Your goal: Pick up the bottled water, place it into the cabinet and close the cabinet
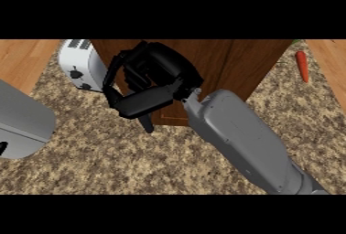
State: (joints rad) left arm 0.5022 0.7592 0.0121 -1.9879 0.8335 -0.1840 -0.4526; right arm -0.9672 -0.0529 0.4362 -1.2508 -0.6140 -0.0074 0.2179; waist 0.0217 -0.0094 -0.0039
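R robot hand [152,73] is hanging in front of the cabinet [233,59], next to the toaster [78,64]. Can't tell if it's open, closed or gripping anything.

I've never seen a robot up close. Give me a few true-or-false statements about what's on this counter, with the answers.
1. A toaster stands to the left of the wooden cabinet. True.
2. The carrot lies to the left of the toaster. False: it lies on the counter to the right of the cabinet.
3. The right robot hand is black and shows in front of the cabinet. True.
4. The counter is plain white. False: its top is speckled brown and beige.
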